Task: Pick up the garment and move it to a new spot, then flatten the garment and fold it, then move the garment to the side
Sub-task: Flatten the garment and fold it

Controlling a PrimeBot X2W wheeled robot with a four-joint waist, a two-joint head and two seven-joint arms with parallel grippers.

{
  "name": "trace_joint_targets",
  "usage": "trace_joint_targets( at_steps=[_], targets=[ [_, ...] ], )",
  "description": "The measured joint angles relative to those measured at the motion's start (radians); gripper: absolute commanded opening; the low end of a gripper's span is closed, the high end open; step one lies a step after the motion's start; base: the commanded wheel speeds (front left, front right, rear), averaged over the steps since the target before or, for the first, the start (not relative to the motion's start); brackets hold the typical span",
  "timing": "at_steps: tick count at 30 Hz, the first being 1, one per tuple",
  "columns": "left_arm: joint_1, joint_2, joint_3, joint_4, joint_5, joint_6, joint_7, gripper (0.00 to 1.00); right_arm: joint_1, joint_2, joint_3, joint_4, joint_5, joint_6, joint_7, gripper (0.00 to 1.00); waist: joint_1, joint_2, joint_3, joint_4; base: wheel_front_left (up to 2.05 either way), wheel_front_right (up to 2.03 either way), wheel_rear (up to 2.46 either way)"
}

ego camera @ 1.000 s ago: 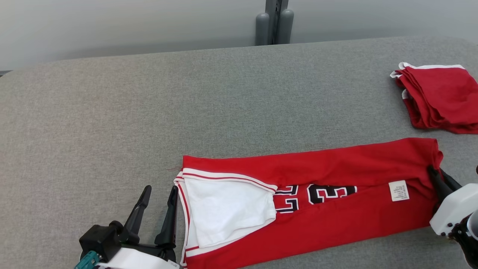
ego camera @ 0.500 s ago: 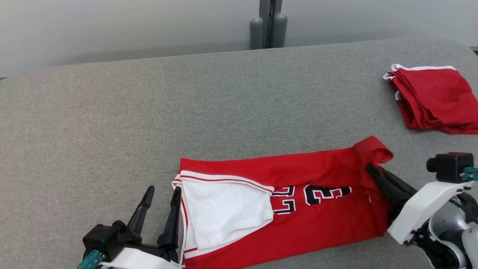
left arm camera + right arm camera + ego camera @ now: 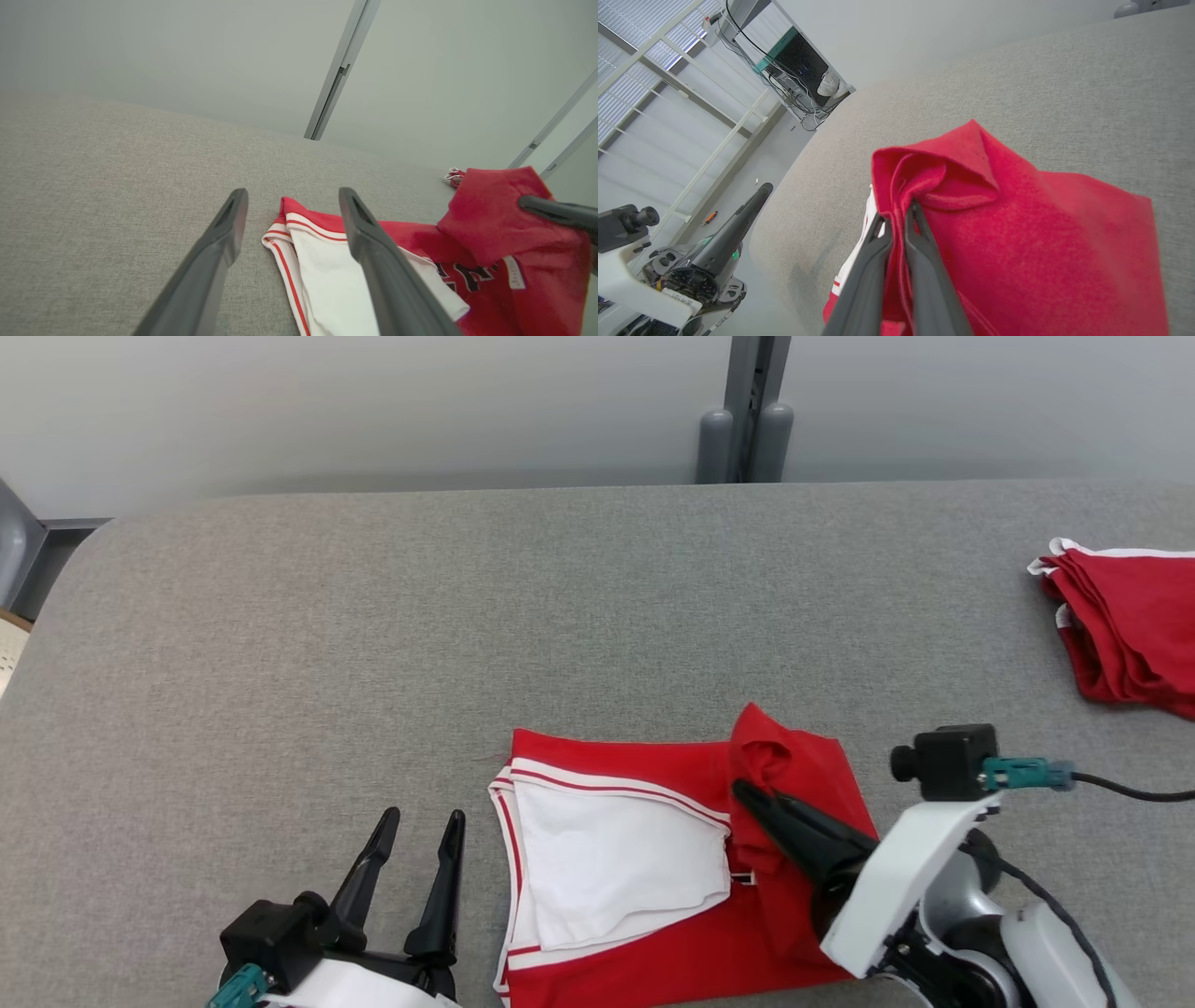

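Note:
The garment, a red jersey with white trim and a white inner panel, lies near the table's front edge. My right gripper is shut on its red hem and holds that end lifted and doubled back over the middle of the jersey. In the right wrist view the pinched fold of the garment bunches around the right gripper. My left gripper stands open just left of the collar end, touching nothing. In the left wrist view the garment lies past the fingers.
A folded pile of red clothes lies at the table's far right. The grey fabric table spreads wide to the left and back. A grey post stands behind the far edge.
My right gripper has carried the hem end leftward, so the long jersey is now doubled over to about half its length. The head camera has also shifted. The left gripper stays put.

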Motion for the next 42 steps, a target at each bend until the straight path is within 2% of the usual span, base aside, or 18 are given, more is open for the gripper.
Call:
trace_joint_targets(
  at_steps=[10,13,15,23,24,25,27,28,29,37,42],
  targets=[
    [0.001,-0.012,-0.018,0.016,-0.004,-0.009,0.000,1.00,-0.097,0.104,0.158,0.187,0.026,0.000,-0.087,0.00,0.0000,0.0000,-0.020,0.071,0.00,0.00,0.00],
    [0.002,-0.019,-0.022,0.022,-0.004,-0.011,0.000,1.00,-0.120,0.117,0.188,0.251,0.030,0.000,-0.121,0.00,0.0000,0.0000,-0.025,0.088,0.00,0.00,0.00],
    [0.002,-0.023,-0.026,0.030,-0.004,-0.017,-0.002,1.00,-0.162,0.123,0.228,0.359,0.049,0.000,-0.167,0.00,0.0001,0.0000,-0.031,0.111,0.00,0.00,0.00],
    [0.002,-0.031,-0.035,0.040,-0.004,-0.020,-0.003,1.00,-0.253,0.125,0.339,0.478,0.113,0.000,-0.230,0.04,0.0000,0.0000,-0.034,0.134,0.00,0.00,0.00],
    [0.002,-0.032,-0.035,0.042,-0.004,-0.022,-0.003,1.00,-0.265,0.125,0.349,0.498,0.119,0.000,-0.238,0.11,0.0000,0.0000,-0.034,0.137,0.00,0.00,0.00],
    [0.002,-0.032,-0.036,0.045,-0.004,-0.023,-0.003,1.00,-0.276,0.125,0.358,0.518,0.119,0.000,-0.248,0.28,0.0000,0.0000,-0.035,0.140,0.00,0.00,0.00],
    [0.001,-0.033,-0.038,0.048,-0.004,-0.024,-0.003,1.00,-0.298,0.125,0.375,0.554,0.125,0.000,-0.267,0.53,0.0000,0.0000,-0.035,0.145,0.00,0.00,0.00],
    [0.000,-0.034,-0.038,0.050,-0.004,-0.026,-0.003,1.00,-0.308,0.125,0.383,0.568,0.133,0.000,-0.277,0.85,0.0000,0.0000,-0.036,0.148,0.00,0.00,0.00],
    [0.000,-0.034,-0.038,0.050,-0.004,-0.026,-0.003,1.00,-0.317,0.125,0.392,0.579,0.141,0.000,-0.284,1.00,0.0000,0.0000,-0.036,0.150,0.00,0.00,0.00],
    [0.000,-0.034,-0.034,0.053,-0.004,-0.026,-0.003,1.00,-0.374,0.125,0.457,0.615,0.203,0.000,-0.347,1.00,0.0000,0.0000,-0.038,0.147,0.00,0.00,0.00],
    [0.000,-0.034,-0.033,0.052,-0.004,-0.026,-0.003,1.00,-0.403,0.126,0.461,0.625,0.211,0.000,-0.401,1.00,0.0000,0.0000,-0.036,0.136,0.00,0.00,0.00]
  ],
)
